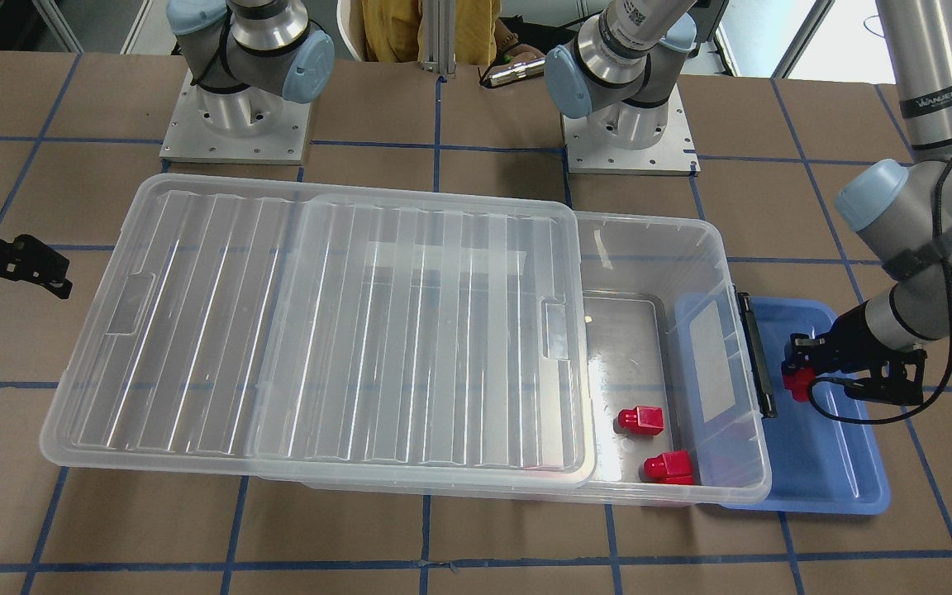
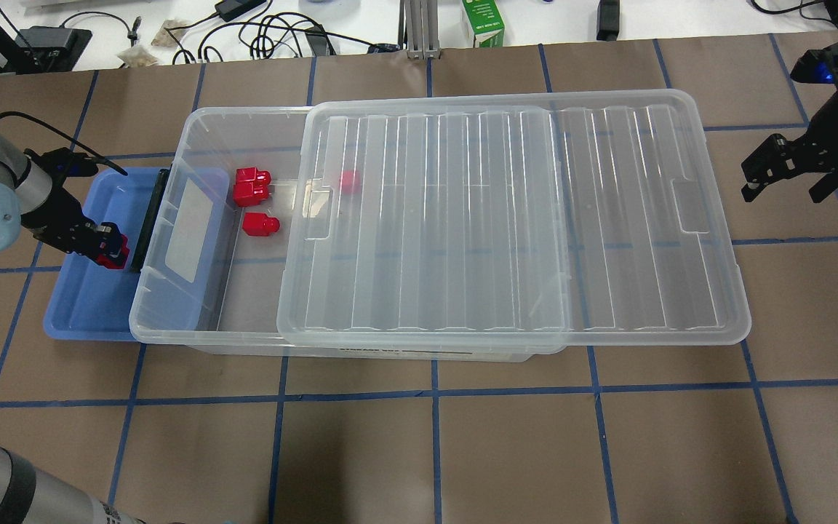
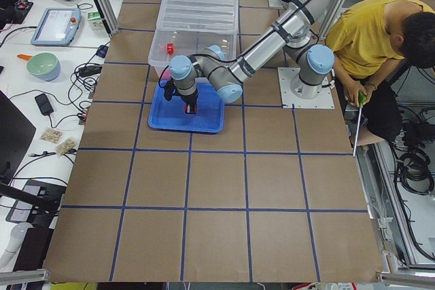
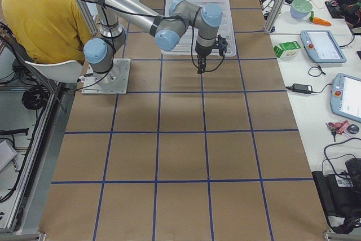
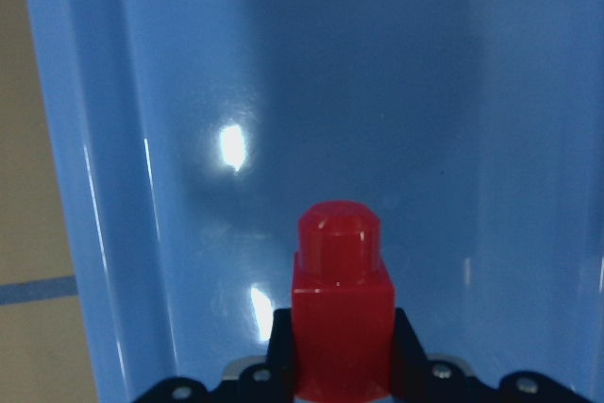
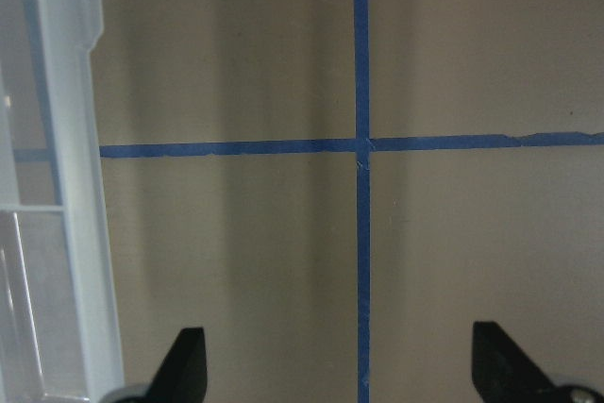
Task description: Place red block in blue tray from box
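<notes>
Over the blue tray, the left pincer clamps a red block. This looks like the placing step; next, lower gently and release. The right pincer gapes wide, empty.

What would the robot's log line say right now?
left gripper: shut on red block over blue tray | right gripper: open, empty | box: at least three blocks inside
</notes>
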Robot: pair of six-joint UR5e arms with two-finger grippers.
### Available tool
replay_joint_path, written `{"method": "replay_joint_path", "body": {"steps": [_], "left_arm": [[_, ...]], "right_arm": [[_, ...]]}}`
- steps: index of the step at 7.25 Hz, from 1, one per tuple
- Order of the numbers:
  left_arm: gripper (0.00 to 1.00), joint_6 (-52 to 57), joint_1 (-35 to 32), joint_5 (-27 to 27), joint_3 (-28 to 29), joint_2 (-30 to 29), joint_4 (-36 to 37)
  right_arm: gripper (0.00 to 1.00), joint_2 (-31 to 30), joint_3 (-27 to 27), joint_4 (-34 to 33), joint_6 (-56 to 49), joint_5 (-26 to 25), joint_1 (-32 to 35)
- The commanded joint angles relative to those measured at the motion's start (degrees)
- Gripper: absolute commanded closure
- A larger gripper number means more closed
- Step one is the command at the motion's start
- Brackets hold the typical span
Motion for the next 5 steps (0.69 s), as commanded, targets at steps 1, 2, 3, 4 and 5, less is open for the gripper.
{"method": "replay_joint_path", "body": {"steps": [1, 2, 3, 4, 5], "left_arm": [[0.11, 0.2, 0.0, 0.1, -0.3, -0.3, 0.7], [0.07, -0.1, 0.0, 0.2, 0.5, 0.2, 0.7], [0.05, -1.0, -0.8, 0.4, 1.4, 2.0, -0.3], [0.05, -1.6, -1.1, 0.0, 3.3, 4.8, -3.8], [0.05, -2.1, -1.8, -0.8, 4.8, 7.7, -8.2]], "right_arm": [[0.0, 0.0, 1.0, -0.1, -0.5, 0.0, 0.3], [0.0, 0.0, 1.3, -0.1, -1.3, 0.0, 0.8], [0.0, 0.1, 1.4, 0.0, -2.0, -0.1, 1.7], [0.0, 0.5, 1.7, 0.0, -2.0, -0.1, 1.8], [0.0, 0.5, 1.7, 0.0, -1.9, -0.1, 2.4]]}}
